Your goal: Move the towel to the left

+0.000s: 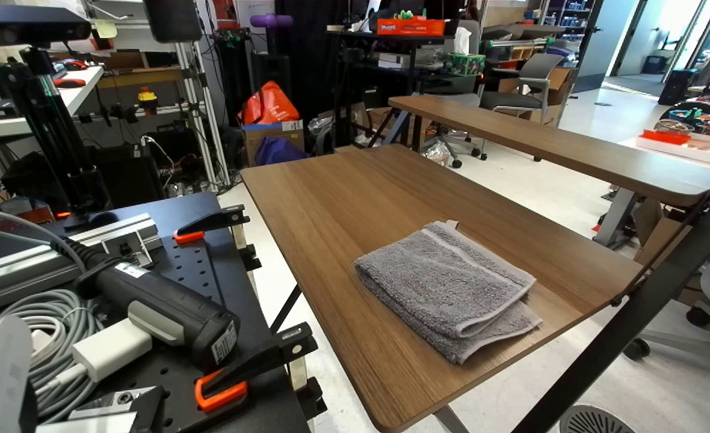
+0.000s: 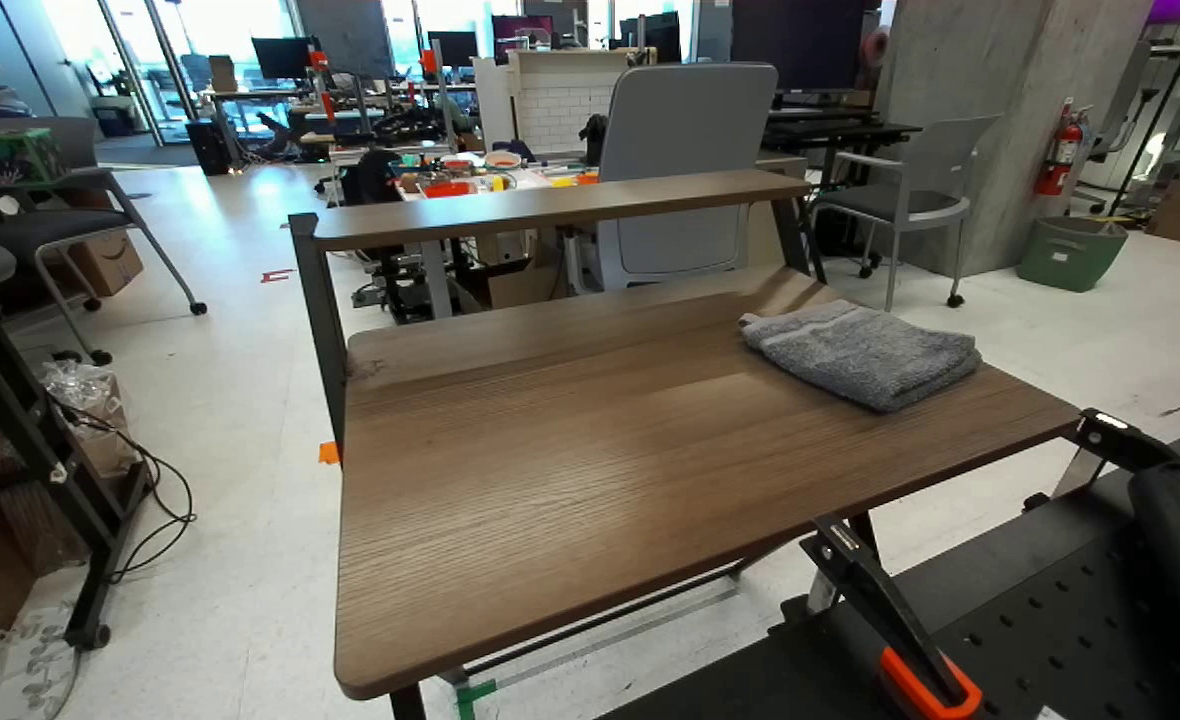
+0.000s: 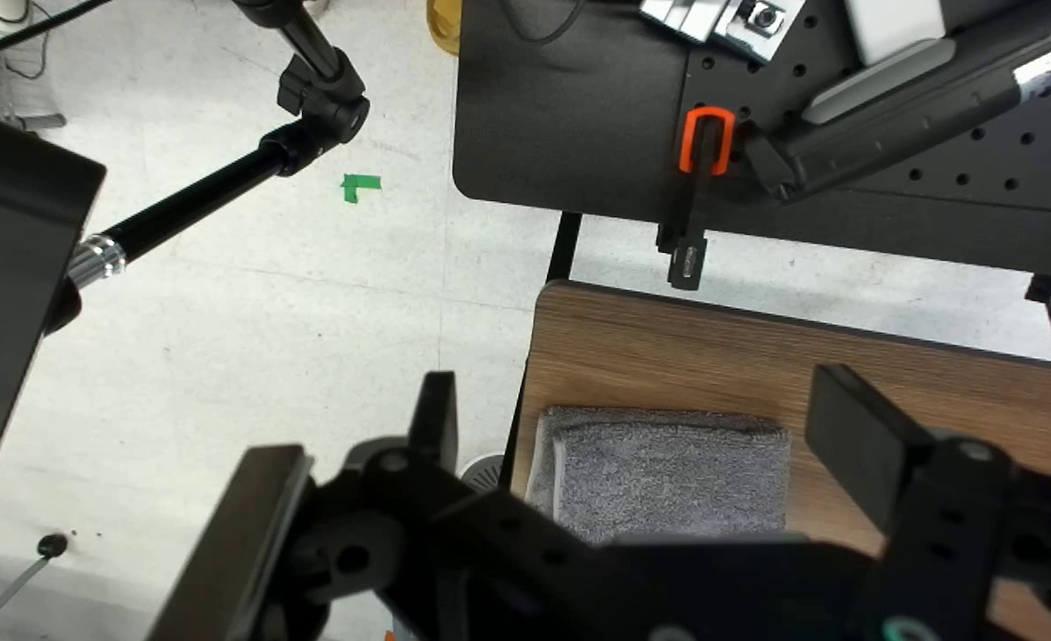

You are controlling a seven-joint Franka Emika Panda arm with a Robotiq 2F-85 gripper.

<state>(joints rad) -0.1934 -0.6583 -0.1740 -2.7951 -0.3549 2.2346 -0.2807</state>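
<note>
One thick grey terry-cloth towel, folded into a flat, roughly rectangular stack, lies on the brown wood-grain bench, close to a short edge in both exterior views. A narrow raised wood-grain shelf runs along a long side. In the wrist view the black fingers stand wide apart, the towel showing in the gap, its lower part hidden. Two black clamps with orange grips sit at the edge of the black perforated worktop beside the bench.
</note>
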